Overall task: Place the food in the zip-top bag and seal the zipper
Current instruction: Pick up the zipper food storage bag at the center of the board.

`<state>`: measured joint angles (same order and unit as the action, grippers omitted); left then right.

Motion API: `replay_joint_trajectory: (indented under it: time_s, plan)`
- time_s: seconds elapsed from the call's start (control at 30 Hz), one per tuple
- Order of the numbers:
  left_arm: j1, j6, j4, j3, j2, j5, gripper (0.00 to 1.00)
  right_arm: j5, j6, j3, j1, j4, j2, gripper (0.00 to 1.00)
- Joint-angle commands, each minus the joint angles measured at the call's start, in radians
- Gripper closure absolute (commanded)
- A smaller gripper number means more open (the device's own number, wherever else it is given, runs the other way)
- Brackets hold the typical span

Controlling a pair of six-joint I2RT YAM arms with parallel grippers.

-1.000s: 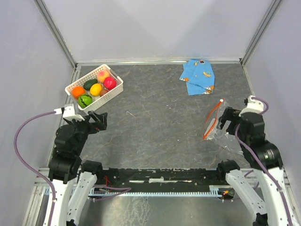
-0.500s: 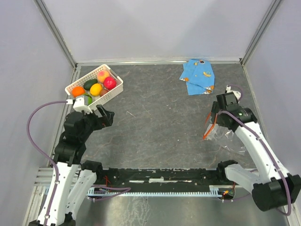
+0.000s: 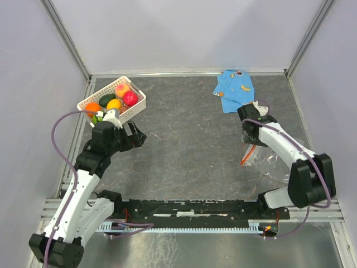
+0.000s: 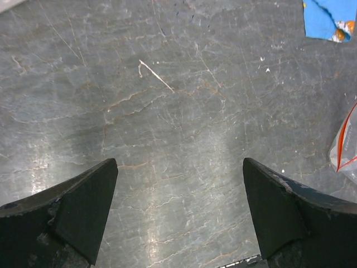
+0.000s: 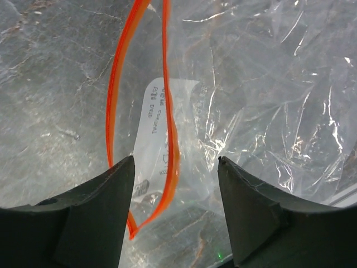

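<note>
The food lies in a white lattice basket (image 3: 135,107) at the far left: orange (image 3: 92,108), dark green (image 3: 107,100), yellow (image 3: 114,105), red (image 3: 130,98), peach-pink (image 3: 122,88) and striped green (image 3: 97,118), the last partly hidden by my left arm. My left gripper (image 3: 135,137) (image 4: 179,167) is open and empty over bare table, right of the basket's near corner. The clear zip-top bag (image 3: 273,159) (image 5: 251,100) lies at the right, its red-orange zipper (image 3: 246,153) (image 5: 166,67) gaping open. My right gripper (image 3: 249,137) (image 5: 175,162) is closing, its jaws over the zipper.
A blue patterned cloth (image 3: 235,90) (image 4: 329,19) lies at the far edge, beyond the bag. The bag's corner shows at the right edge of the left wrist view (image 4: 346,145). Grey walls and metal posts enclose the dark stone-patterned table (image 3: 189,139).
My left arm has reached forward and right, away from its base, past the basket's near corner. My right arm has stretched left and farther out, bringing its gripper over the bag's open zipper.
</note>
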<state>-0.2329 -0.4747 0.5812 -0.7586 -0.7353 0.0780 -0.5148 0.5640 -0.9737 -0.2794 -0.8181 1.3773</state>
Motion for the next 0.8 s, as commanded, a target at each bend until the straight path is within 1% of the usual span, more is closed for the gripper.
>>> replay_joint_trajectory:
  time_s: [0.0, 0.07, 0.17, 0.3, 0.37, 0.4, 0.5, 0.57, 0.67, 0.77]
  plan:
    - [-0.004, -0.062, -0.076, 0.004, -0.041, 0.059, 0.01, -0.115, 0.063, -0.033, -0.029, 0.046, 0.091, 0.33]
    - [-0.004, -0.066, -0.082, 0.008, -0.056, 0.065, 0.01, -0.142, 0.077, -0.036, -0.036, 0.043, 0.117, 0.42]
    - [-0.004, -0.065, -0.094, 0.021, -0.075, 0.080, 0.02, -0.190, 0.098, -0.041, -0.049, 0.022, 0.140, 0.57]
    - [-0.023, -0.067, -0.102, 0.027, -0.088, 0.084, 0.03, -0.230, 0.105, -0.068, -0.074, -0.017, 0.145, 0.82]
    - [-0.040, -0.078, -0.111, 0.035, -0.084, 0.089, 0.03, -0.246, 0.104, -0.086, -0.093, -0.039, 0.147, 0.93]
    - [-0.047, -0.087, -0.121, 0.041, -0.081, 0.098, 0.03, -0.249, 0.105, -0.092, -0.105, -0.048, 0.145, 0.97]
    - [-0.054, -0.117, -0.147, 0.067, -0.092, 0.129, 0.04, -0.245, 0.102, -0.119, -0.145, -0.092, 0.135, 0.98]
    - [-0.057, -0.140, -0.166, 0.080, -0.106, 0.155, 0.05, -0.226, 0.082, -0.130, -0.174, -0.092, 0.110, 0.98]
    - [-0.089, -0.199, -0.244, 0.111, -0.119, 0.162, 0.05, -0.146, 0.002, -0.141, -0.199, -0.038, 0.079, 0.98]
    - [-0.142, -0.269, -0.295, 0.088, -0.174, 0.145, 0.05, -0.042, -0.073, -0.184, -0.217, -0.017, 0.055, 0.98]
